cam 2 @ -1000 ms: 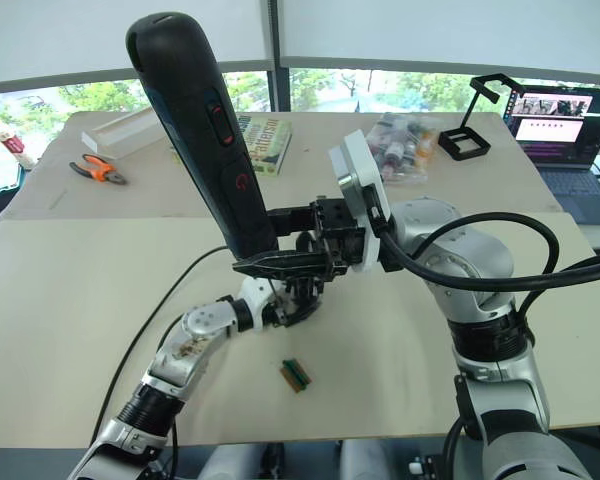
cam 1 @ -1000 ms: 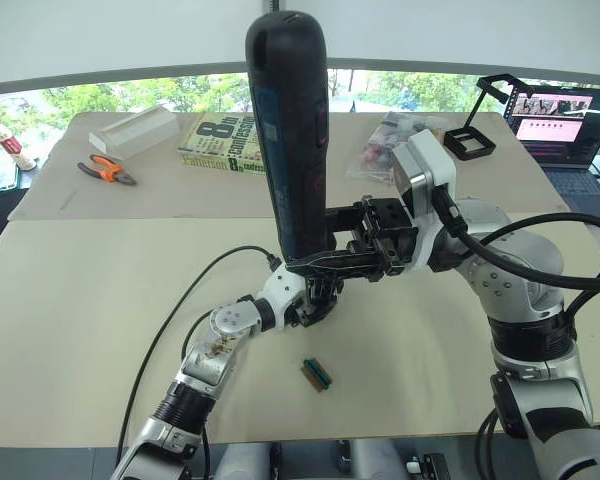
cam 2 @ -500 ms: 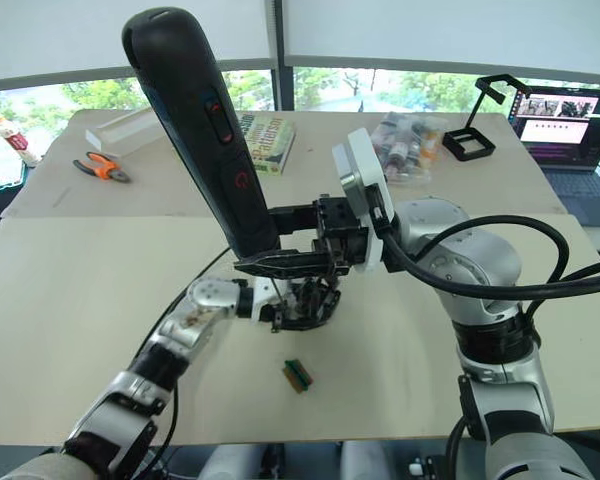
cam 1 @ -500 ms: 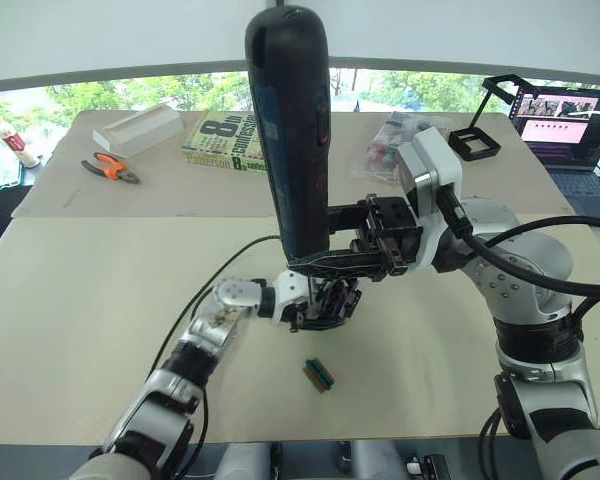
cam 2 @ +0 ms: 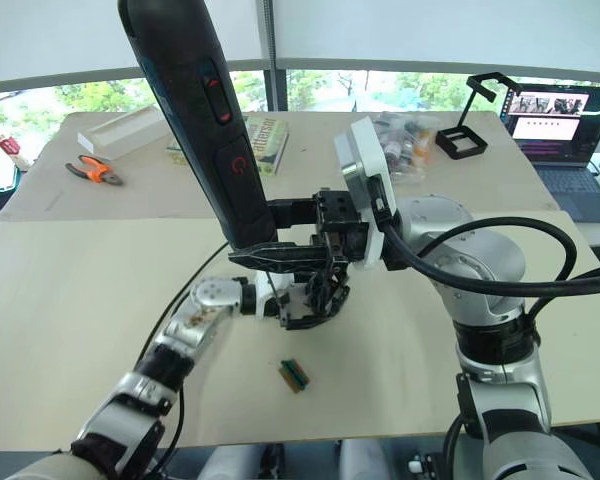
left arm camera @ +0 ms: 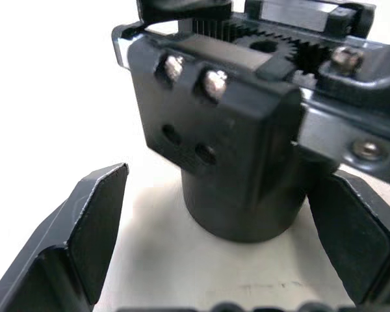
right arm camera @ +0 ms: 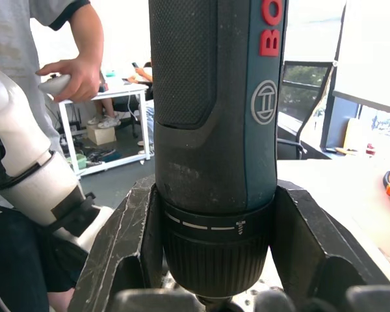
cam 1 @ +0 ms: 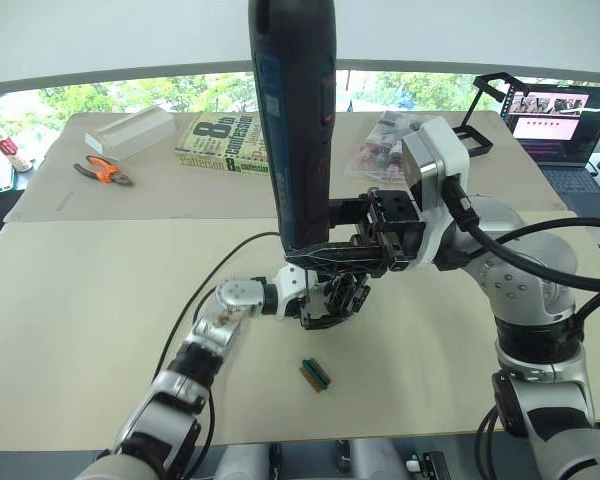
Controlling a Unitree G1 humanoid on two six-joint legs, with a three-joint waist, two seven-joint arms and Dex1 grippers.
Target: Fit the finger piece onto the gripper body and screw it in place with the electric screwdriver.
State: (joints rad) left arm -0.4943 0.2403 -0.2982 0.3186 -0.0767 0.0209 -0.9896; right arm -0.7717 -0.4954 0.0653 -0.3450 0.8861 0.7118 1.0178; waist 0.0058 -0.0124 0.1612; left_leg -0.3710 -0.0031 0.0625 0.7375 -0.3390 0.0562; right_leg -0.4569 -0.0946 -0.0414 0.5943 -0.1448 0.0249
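My right gripper (cam 1: pixel 318 262) is shut on the electric screwdriver (cam 1: pixel 292 120), a thick black tool held nearly upright over mid-table; in the right wrist view its collar (right arm camera: pixel 216 240) sits between my two fingers. Directly below it stands the gripper body (cam 1: pixel 338 298), black with a round base. My left gripper (cam 1: pixel 320 306) reaches in from the left and stands open around that base (left arm camera: pixel 244 208), with a gap showing at one finger (left arm camera: pixel 94 224). The finger piece is hidden behind the screwdriver and my grippers.
A small green block (cam 1: pixel 316 374) lies near the front of the table. Orange pliers (cam 1: pixel 105 170), a white box (cam 1: pixel 135 130), a book (cam 1: pixel 225 143), a bag of parts (cam 1: pixel 382 148), a black stand (cam 1: pixel 475 130) and a laptop (cam 1: pixel 560 115) sit at the back. A person (right arm camera: pixel 58 58) stands beyond.
My left gripper has slid right, closer around the gripper body, and its forearm has swung. The screwdriver has barely moved.
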